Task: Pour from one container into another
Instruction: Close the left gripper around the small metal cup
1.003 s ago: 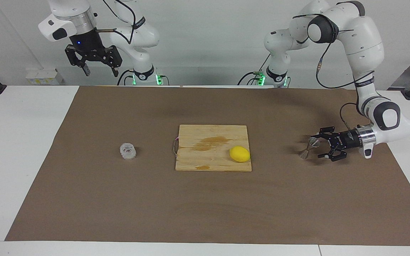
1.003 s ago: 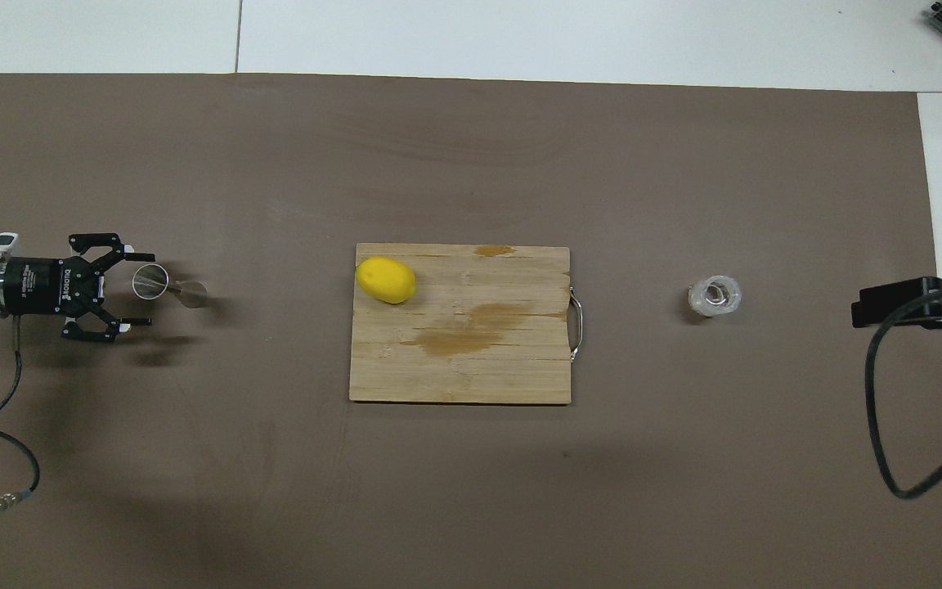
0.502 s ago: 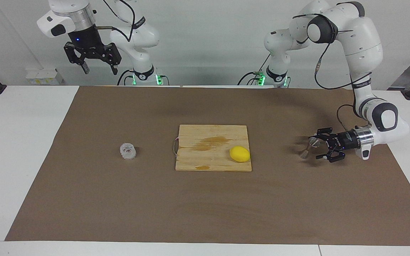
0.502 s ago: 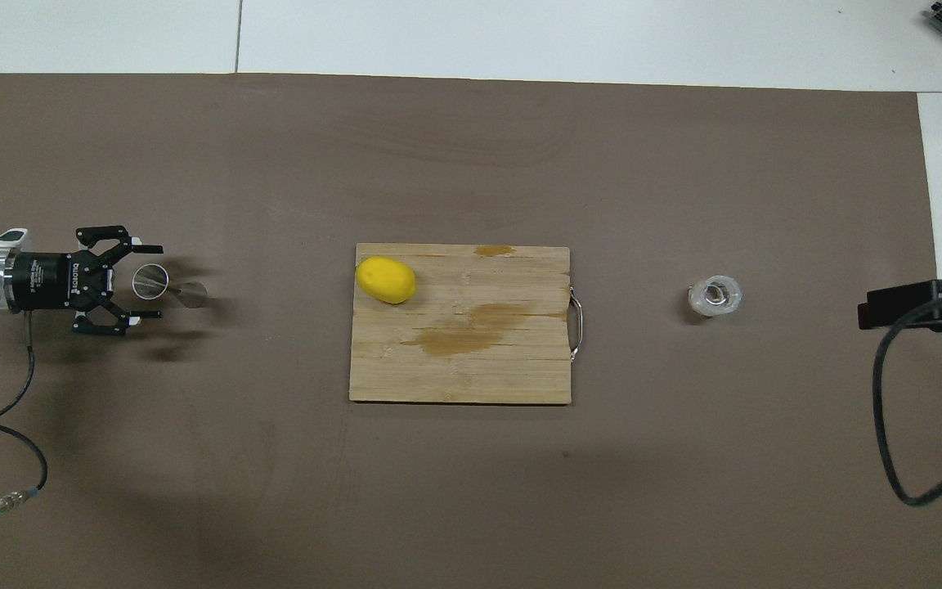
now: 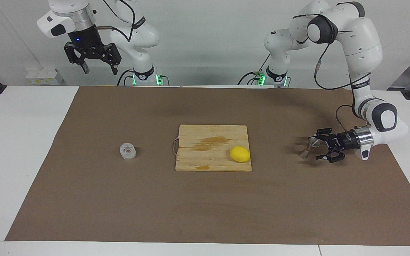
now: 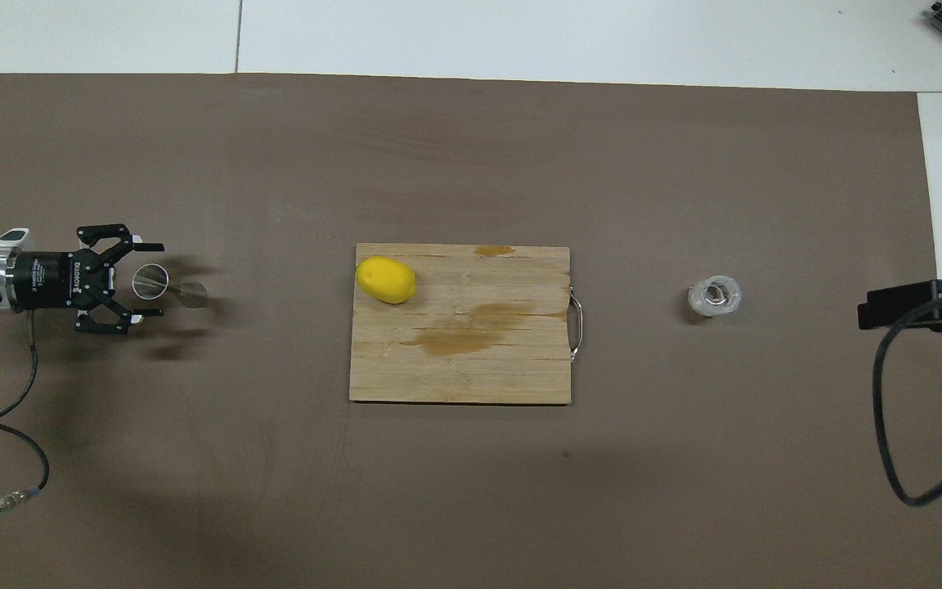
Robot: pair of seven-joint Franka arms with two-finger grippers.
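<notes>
The silvery hourglass jigger stands upright on the brown mat near the left arm's end; it also shows in the overhead view. My left gripper lies level just above the mat, open, with one finger on each side of the jigger's upper cone. The fingers stand apart from the metal. The clear ribbed glass cup stands alone on the mat toward the right arm's end. My right gripper is open and empty and waits high up near its base.
A wooden cutting board lies mid-table between cup and jigger, with a yellow lemon on its corner nearest the jigger. The board's metal handle faces the cup. A black cable hangs at the right arm's end.
My left gripper has moved slightly forward and its fingers still straddle the jigger. My right gripper has risen a little. Cup, jigger and lemon have not moved.
</notes>
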